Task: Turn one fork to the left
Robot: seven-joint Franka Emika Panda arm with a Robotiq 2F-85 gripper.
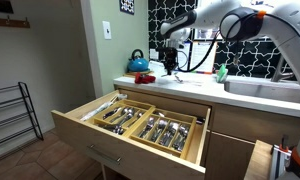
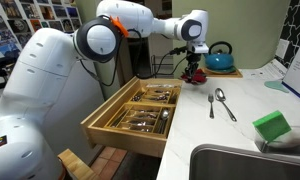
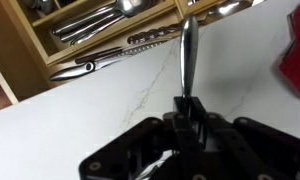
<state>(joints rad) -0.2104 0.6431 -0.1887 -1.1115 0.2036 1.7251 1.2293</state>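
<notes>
In the wrist view my gripper (image 3: 186, 108) is shut on the slim handle of a metal fork (image 3: 187, 60). The fork points away over the white counter toward the open drawer, and its gripped end is hidden between the fingers. In both exterior views the gripper (image 1: 170, 64) (image 2: 193, 68) hangs low over the back of the counter, next to the blue kettle (image 2: 220, 58). Two more metal utensils (image 2: 219, 103) lie side by side on the counter, nearer the front.
The open wooden cutlery drawer (image 1: 140, 122) (image 2: 140, 112) holds several utensils (image 3: 110, 55) in compartments. A green sponge (image 2: 272, 125) lies by the sink (image 2: 240, 160). A red object (image 3: 295, 60) stands close beside the gripper. The kettle also shows on the counter corner in an exterior view (image 1: 138, 63).
</notes>
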